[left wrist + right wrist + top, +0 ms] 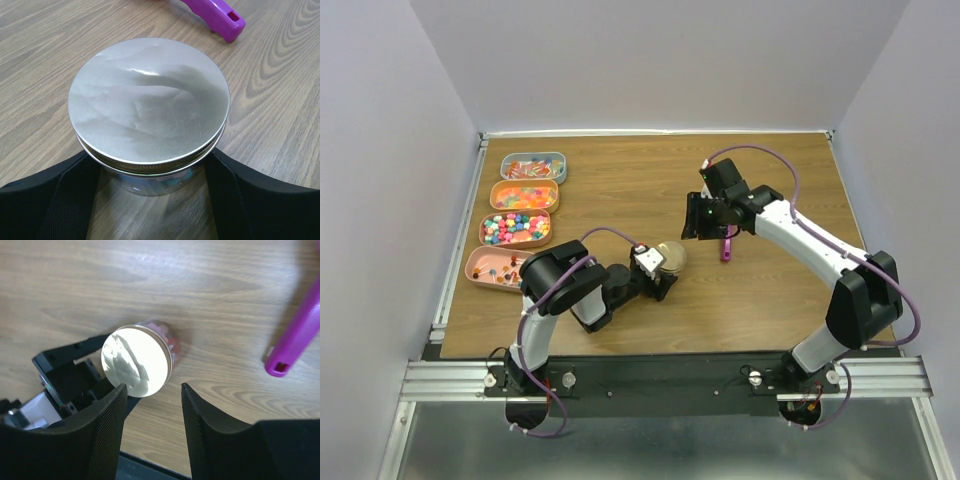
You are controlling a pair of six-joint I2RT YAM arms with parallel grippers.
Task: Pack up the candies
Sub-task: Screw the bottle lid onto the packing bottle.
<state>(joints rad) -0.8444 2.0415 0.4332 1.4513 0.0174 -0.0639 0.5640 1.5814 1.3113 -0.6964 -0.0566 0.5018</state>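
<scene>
We log the left fingers (55, 200) pinching the lidded jar (150, 105) at mid-tabletop (770, 300). The right fingers (107, 425) are spread, hovering at its 1 o'clock. The candies (517, 228) fill four trays (470, 270) at 9–10 o'clock, and a few show inside the jar.

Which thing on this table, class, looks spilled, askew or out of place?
Nothing stands out. The round silvery metal lid sits squarely on the clear jar, the small multicoloured candies lie inside their four oval plastic trays, and the magenta plastic scoop rests flat on the wooden table.
</scene>
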